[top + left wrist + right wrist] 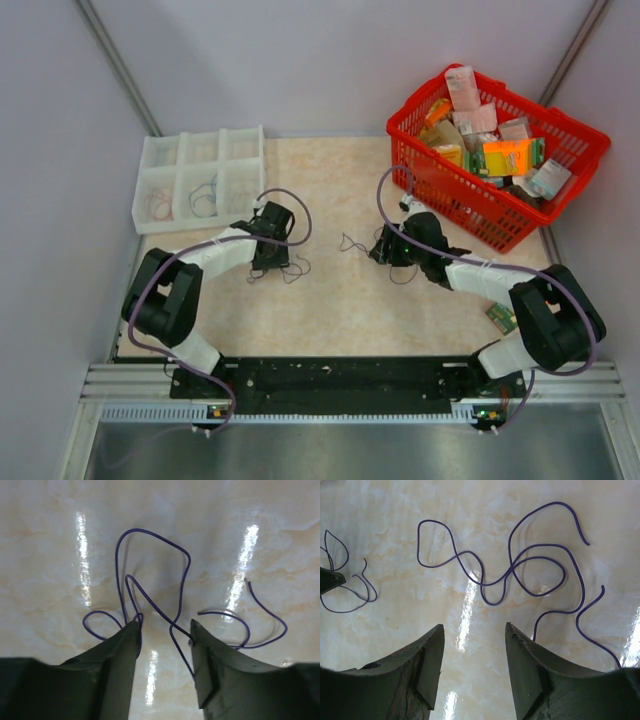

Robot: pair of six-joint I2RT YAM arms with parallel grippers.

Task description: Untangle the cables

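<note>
Cables (291, 268) of thin blue-purple wire lie in loose separate loops on a glossy, pale beige marbled tabletop (330, 310) streaked with lamp glare. One strand sits at the centre-left and another (352, 243) just right of centre. Plain grey walls close the table in on three sides.

At 10 o'clock in the overhead view stands a white plastic compartment tray (160, 160), with a red wire and a blue wire in its near cells. At 2 o'clock a red plastic mesh basket (590, 140) is piled with small packets. How the tray wires are laid is too fine to make out. A small greenish card (500, 318) at 4 o'clock is partly hidden by the right arm.

The left gripper (268, 262) is low over its cable (145, 530). The jaws stand apart with a wide gap. A strand crosses that gap (165, 627) and passes under the right-hand finger, and a tall loop rises toward 12 o'clock. Whether either finger touches the wire cannot be told.

The right gripper (380, 247) is also spread, and nothing lies between its fingers (474, 627). Its cable (435, 522) sprawls ahead from 11 to 3 o'clock. One end runs off behind the right-hand finger.
</note>
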